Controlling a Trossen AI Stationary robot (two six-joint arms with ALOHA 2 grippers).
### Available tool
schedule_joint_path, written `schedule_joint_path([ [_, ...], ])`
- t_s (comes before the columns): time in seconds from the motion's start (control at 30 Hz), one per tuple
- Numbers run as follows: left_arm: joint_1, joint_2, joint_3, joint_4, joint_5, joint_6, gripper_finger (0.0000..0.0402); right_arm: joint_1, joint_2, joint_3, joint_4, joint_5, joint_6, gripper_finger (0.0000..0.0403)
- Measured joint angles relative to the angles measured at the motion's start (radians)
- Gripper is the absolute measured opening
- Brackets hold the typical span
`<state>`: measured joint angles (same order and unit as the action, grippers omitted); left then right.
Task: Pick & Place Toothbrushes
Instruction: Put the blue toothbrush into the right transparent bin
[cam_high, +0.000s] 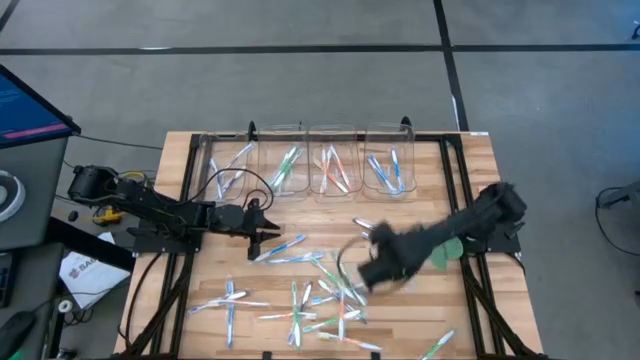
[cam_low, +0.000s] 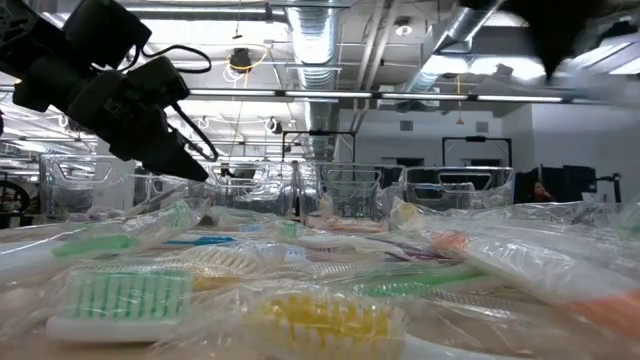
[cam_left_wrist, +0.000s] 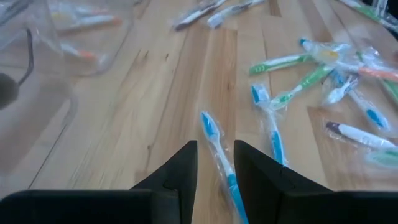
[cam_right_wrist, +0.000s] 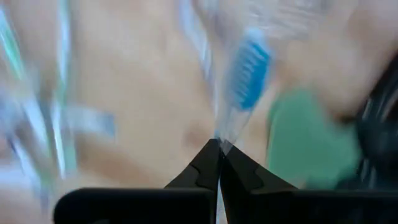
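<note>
Toothbrushes (cam_high: 300, 315) are scattered in clear wrappers over the near half of the wooden table (cam_high: 480, 160), and 4 clear bins (cam_high: 305, 160) along the far edge already hold a few each. The right gripper (cam_right_wrist: 219, 144) is seen pinched fully shut on the wrapper of a blue-headed toothbrush (cam_right_wrist: 249, 74), which sticks out ahead of the fingertips with its long axis roughly in line with them; a flat green piece (cam_right_wrist: 305, 140) lies just beside it. In the high view this arm is blurred over the right of the scatter, with the bins beyond it on the far side (the likely drop, though which bin cannot be told). The left gripper (cam_left_wrist: 215, 155) hangs left of centre, part open and empty, with a blue toothbrush (cam_left_wrist: 219, 158) lying on the table lengthwise between its fingers.
</note>
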<state>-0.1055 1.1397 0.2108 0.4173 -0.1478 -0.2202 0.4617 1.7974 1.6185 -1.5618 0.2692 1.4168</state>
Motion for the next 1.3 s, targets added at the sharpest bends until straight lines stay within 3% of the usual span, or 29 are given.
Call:
schedule_joint_path([
  [0.1,0.0,0.0,0.0,0.013,0.0,0.003,0.0099,-0.105,-0.102,0.0,0.0,0.186,-0.1,0.0003],
  [0.27,0.0,0.0,0.0,0.027,0.0,0.032,0.0099,-0.353,-0.223,-0.001,0.019,0.282,-0.334,0.0001],
  [0.37,0.0,0.0,0.0,0.036,0.0,0.037,0.0099,-0.522,-0.282,-0.001,0.093,0.281,-0.469,0.0001],
  [0.53,0.0,0.0,0.0,0.036,0.0,0.036,0.0099,-0.756,-0.311,-0.001,0.319,0.164,-0.731,0.0001],
  [0.67,-0.002,0.0,0.0,0.035,0.0,0.028,0.0099,-0.891,-0.294,0.0,0.431,0.142,-0.816,0.0001],
  [0.9,-0.002,0.0,0.0,0.034,0.0,0.011,0.0099,-0.985,-0.157,-0.027,0.407,0.117,-0.81,0.0001],
  [1.3,-0.002,0.0,0.0,0.033,0.0,0.029,0.0099,-1.0,0.023,-0.027,0.408,0.11,-0.796,0.0017],
])
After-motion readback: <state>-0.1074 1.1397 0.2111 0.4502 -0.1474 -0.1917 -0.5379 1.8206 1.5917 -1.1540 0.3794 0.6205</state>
